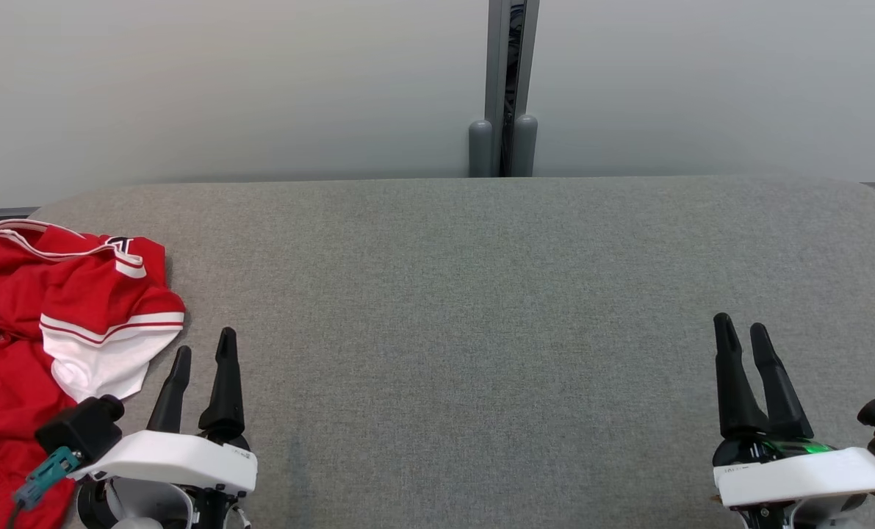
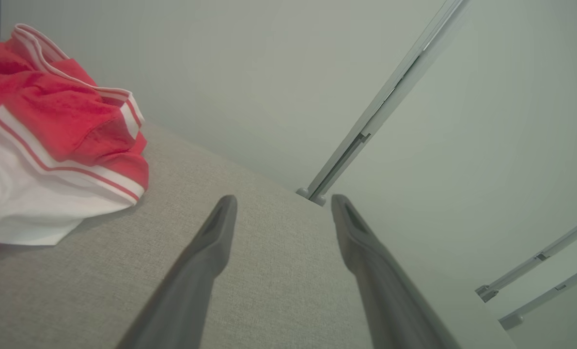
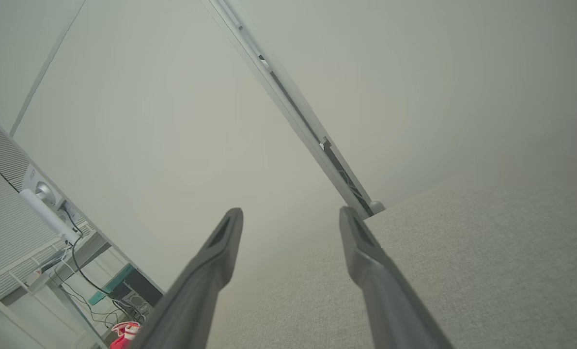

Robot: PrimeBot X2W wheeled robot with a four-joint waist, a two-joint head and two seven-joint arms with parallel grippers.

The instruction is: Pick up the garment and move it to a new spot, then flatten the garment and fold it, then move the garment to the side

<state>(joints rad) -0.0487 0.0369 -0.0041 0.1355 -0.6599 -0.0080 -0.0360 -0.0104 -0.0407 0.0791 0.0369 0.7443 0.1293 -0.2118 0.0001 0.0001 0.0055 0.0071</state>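
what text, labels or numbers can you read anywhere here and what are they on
No text reads clearly.
red and white garment: a dark mark by the striped trim, partly folded under, unreadable.
right pincer: tiny dark print on its white casing, too small to read.

- The head view looks forward and down from above the near edge of the grey table (image 1: 481, 294). It faces the pale wall (image 1: 224, 88) and its upright post (image 1: 503, 88).
- The left wrist view sits low over the table, tilted, and looks along the left tool (image 2: 283, 201) toward the same post. The garment (image 2: 51, 111) is close at its left.
- The right wrist view, also low and tilted, looks along the right tool (image 3: 290, 212) at that post and table.
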